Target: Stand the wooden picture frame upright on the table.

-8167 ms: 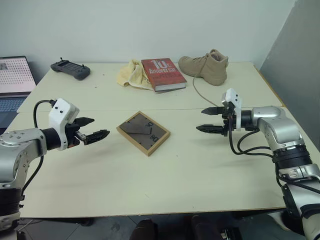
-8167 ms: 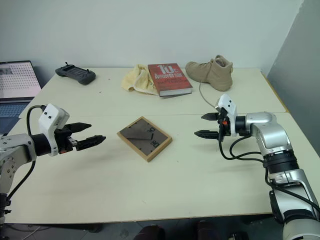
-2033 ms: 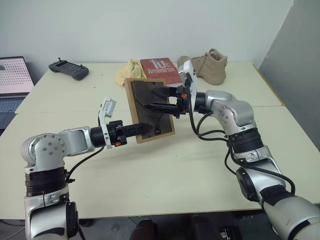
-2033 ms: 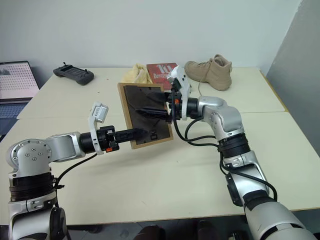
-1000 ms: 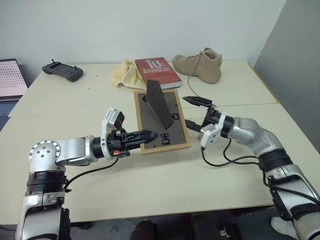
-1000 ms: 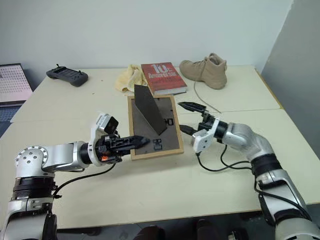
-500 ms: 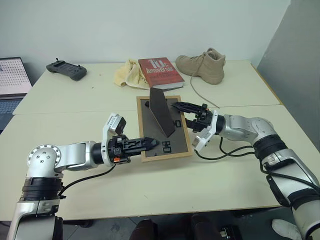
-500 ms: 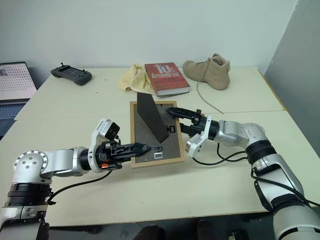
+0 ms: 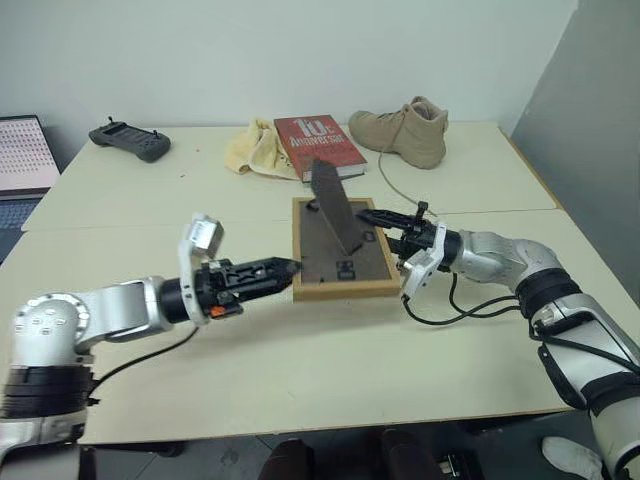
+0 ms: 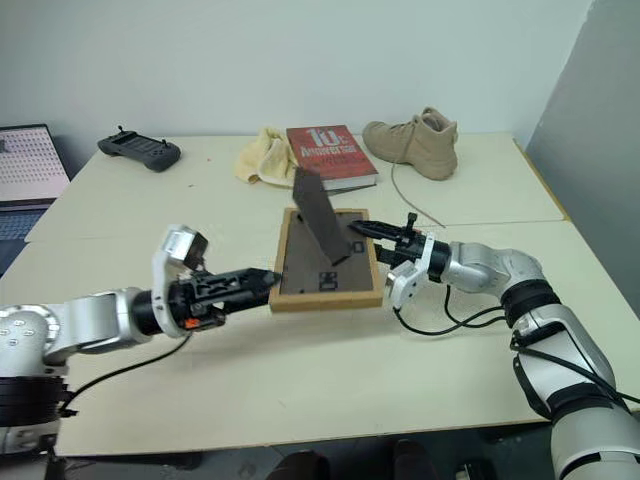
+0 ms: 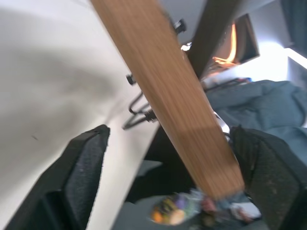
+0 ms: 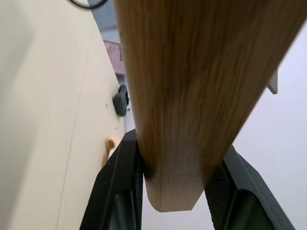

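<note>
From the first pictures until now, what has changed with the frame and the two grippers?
The wooden picture frame was lifted, held upright between both grippers, then tilted back down; its easel stand now sticks up. The left gripper has let go and is open beside the frame's left edge. The right gripper has closed on the frame's right edge. The red book, boot and controller stayed on the table.
</note>
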